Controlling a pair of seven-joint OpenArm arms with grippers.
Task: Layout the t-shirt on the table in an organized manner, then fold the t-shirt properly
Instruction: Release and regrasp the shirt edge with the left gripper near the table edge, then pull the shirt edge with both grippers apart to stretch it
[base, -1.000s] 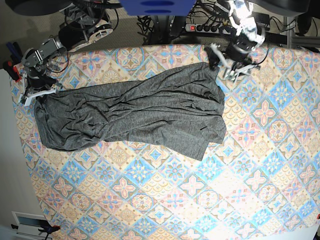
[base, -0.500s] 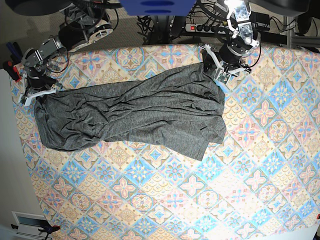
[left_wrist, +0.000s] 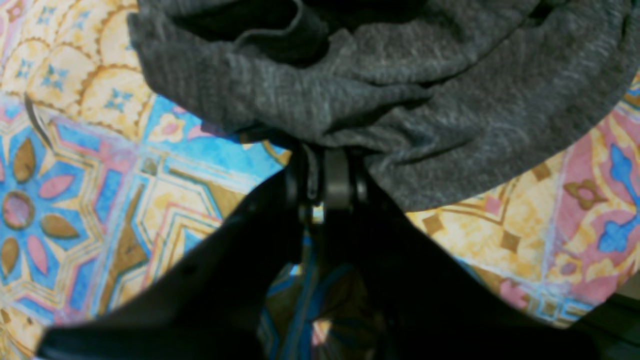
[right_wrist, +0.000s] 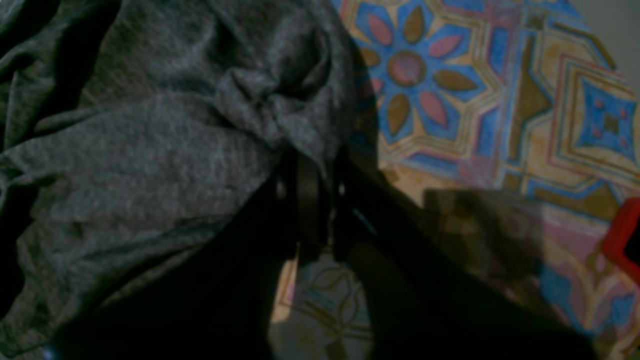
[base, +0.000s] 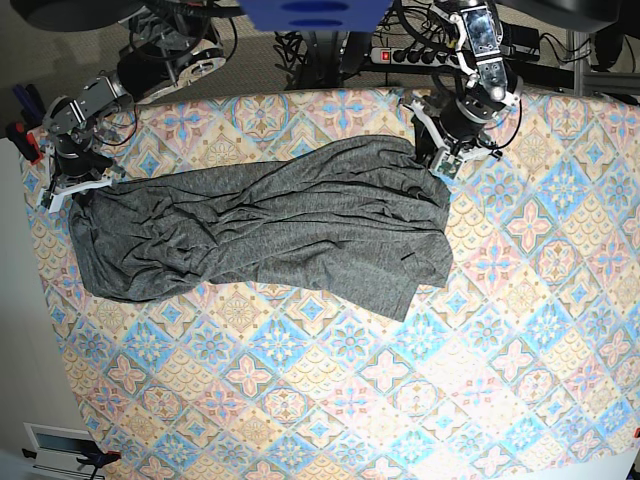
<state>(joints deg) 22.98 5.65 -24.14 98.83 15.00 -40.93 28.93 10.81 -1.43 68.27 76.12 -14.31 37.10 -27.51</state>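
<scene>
Left wrist view: left tool (left_wrist: 325, 165) has its jaws together, pinching a bunched edge of the t-shirt (left_wrist: 400, 85). Fabric rolls up thick above the pinch; tabletop (left_wrist: 100, 175) shows bare on both sides & below. Can't tell how many layers are caught — looks like more than one fold.

Right wrist view: right tool (right_wrist: 307, 185) is clamped on a gathered knot of the t-shirt (right_wrist: 150, 150), cloth puckering around the pinch. Tabletop (right_wrist: 475, 100) bare to the right; a red thing (right_wrist: 622, 240) sits at the frame edge, can't ID it.

Base view: t-shirt (base: 270, 225) lies across the far half of the tabletop (base: 400, 400), stretched sideways, v. wrinkled, long creases running end to end. Left tool (base: 437, 160) at the shirt's corner on the pic's right, right tool (base: 68, 190) at the corner on the pic's left. Near edge sags lower toward the right side.

Risks, my read: grips are small pinches on bunched cloth, so a hard outward pull could slip one corner out → shirt collapses lopsided. If either pinch holds 2 layers, lifting spreads it folded rather than flat. Uneven pull between arms would twist the creases tighter. Both tools sit near the tabletop's far edge, so cloth dragged further back could hang off.
</scene>
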